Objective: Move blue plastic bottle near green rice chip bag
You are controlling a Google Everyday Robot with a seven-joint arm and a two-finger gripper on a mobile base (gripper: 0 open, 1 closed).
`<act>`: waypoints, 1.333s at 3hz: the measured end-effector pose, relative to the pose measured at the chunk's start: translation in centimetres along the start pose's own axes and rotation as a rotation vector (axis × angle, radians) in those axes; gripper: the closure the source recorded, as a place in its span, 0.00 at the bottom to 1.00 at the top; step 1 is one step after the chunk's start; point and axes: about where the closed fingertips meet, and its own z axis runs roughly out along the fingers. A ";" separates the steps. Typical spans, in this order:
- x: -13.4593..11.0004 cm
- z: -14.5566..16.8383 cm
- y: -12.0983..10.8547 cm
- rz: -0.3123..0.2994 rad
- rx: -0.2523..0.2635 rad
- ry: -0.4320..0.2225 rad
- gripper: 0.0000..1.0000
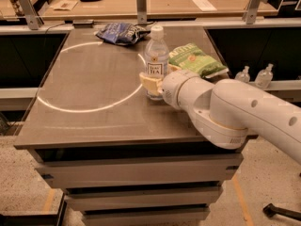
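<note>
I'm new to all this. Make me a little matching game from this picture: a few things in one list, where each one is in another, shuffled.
1 blue plastic bottle
2 green rice chip bag
3 dark blue chip bag
4 gripper

A near the table's far edge
B at the bottle's lower part
C standing upright mid-table
D lying flat, right of the bottle in the picture

Pairs: 1-C, 2-D, 3-A, 4-B
</note>
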 end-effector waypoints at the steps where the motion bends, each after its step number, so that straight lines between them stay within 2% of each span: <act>1: 0.0 0.0 0.0 0.000 0.000 0.000 1.00; 4: 0.0 0.0 0.0 0.000 0.001 0.000 1.00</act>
